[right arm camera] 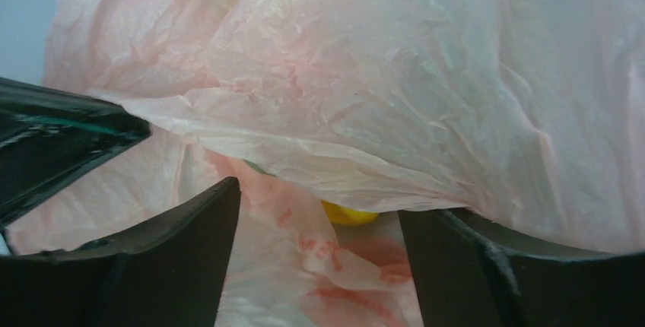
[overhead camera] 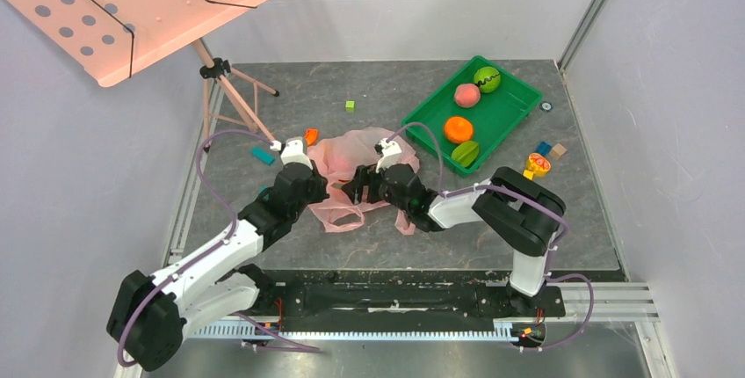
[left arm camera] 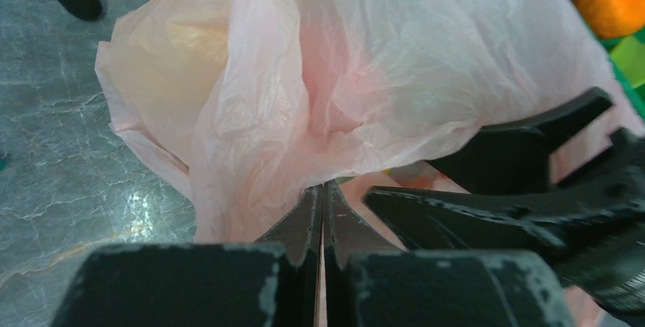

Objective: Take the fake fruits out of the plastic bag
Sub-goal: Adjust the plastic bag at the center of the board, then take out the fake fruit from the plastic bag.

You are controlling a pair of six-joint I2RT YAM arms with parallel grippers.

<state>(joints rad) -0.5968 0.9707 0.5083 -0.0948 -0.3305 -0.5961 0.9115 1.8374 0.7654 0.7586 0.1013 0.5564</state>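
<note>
**K:** Grey marbled surface [overhead camera: 400, 79], pale walls on three sides. Pink perforated music stand [overhead camera: 132, 9] at the far left corner, green tray [overhead camera: 509, 97] at far right.

**M:** Tray contents?

**K:** Green ball with black wavy line [overhead camera: 487, 78], peach [overhead camera: 466, 95], orange fruit [overhead camera: 458, 129] and a green piece [overhead camera: 465, 153] at the near end. Small blocks lie scattered on the surface around it.

**M:** And the plastic bag?

**K:** Plastic bag [overhead camera: 356, 158] lies crumpled mid-surface, just left of the tray, loop handles trailing toward the arms. Both arms meet at its near edge.

**M:** Left hand?

**K:** Left hand [left arm camera: 323, 194] is pinched tight, fingers pressed together on a fold of the bag's rim. Film bunches up from the tips.

**M:** Right hand?

**K:** Right hand [right arm camera: 319, 201] is spread wide with nothing between the fingers, set at the bag's mouth just beside the left one. The upper layer of film drapes across above them.

**M:** Any fruit showing?

**K:** One yellow fruit [right arm camera: 348, 214] peeks out under the lip, inside the bag. Cannot tell which kind. A reddish tint shows through the film; it is too blurred to name.
</note>
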